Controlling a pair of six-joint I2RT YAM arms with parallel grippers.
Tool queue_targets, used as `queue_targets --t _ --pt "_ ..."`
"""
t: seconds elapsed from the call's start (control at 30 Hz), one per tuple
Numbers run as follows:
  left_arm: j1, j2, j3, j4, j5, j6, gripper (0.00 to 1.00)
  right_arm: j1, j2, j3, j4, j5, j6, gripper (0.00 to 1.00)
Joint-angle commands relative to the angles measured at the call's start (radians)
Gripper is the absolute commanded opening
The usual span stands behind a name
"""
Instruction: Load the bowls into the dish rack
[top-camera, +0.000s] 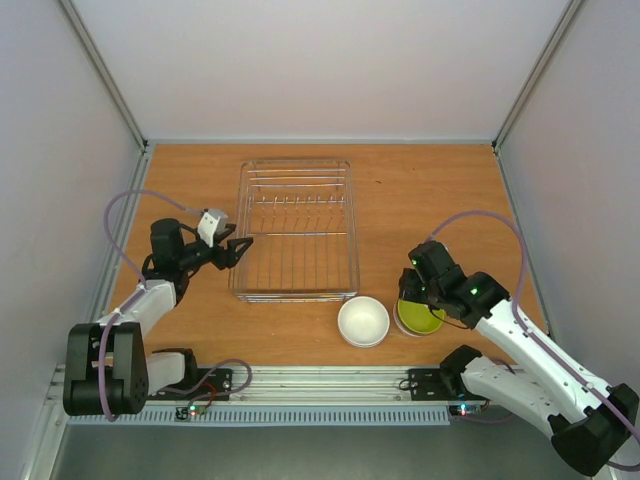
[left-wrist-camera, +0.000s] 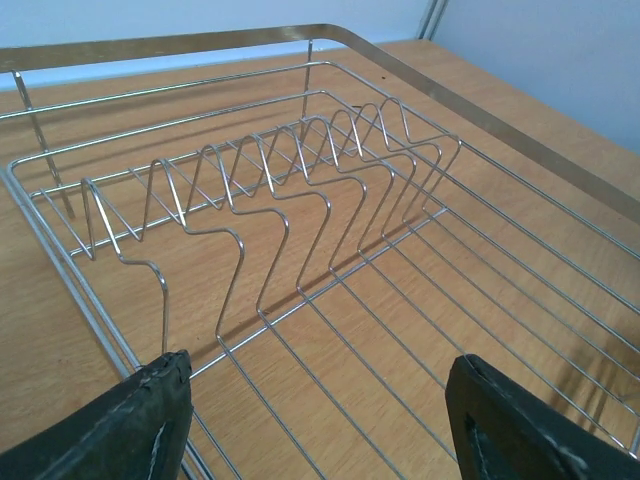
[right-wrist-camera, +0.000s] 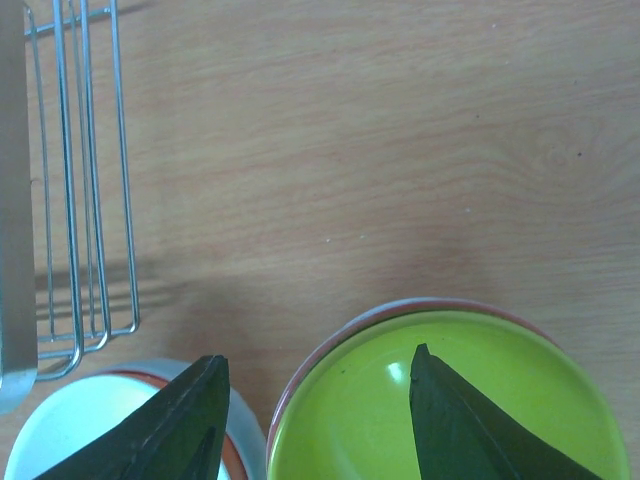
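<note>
Lime green bowl (right-wrist-camera: 540, 390) sits up front beside a white bowl (top-camera: 363, 321). The right gripper (right-wrist-camera: 318, 358) straddles its rim with jaws apart (lining up a pinch, I'd guess). Left gripper (left-wrist-camera: 320, 362) hangs open, holding nothing, over the empty dish rack (top-camera: 295, 295). Wooden tabletop (top-camera: 420, 190), plain white walls (top-camera: 320, 60) behind.

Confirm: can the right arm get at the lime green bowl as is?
Likely yes. The right claw hangs over the lime green bowl, fingers either side of its rim, jaws apart, nothing covering it. The white bowl sits close beside and may crowd the outer finger.
</note>
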Motion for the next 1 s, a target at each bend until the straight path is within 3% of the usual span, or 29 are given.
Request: queue_targets --t 0.0,0.3,0.8,0.97 --pt "0.0 -0.013 -0.005 0.002 0.039 0.019 0.7 0.022 -0.015 0.003 -0.03 -0.044 0.023 0.48" --pt "0.0 -0.005 0.011 -0.025 0.049 0.023 0.71 0.12 0.0 0.011 -0.091 0.011 0.084 0.39" --pt "0.0 -0.002 0.01 -0.043 0.042 0.05 0.72 0.206 0.07 -0.052 -0.045 -0.018 0.156 0.19" --pt "0.0 -0.002 0.01 -0.046 0.039 0.059 0.72 0.227 0.054 -0.05 -0.057 0.0 0.175 0.02"
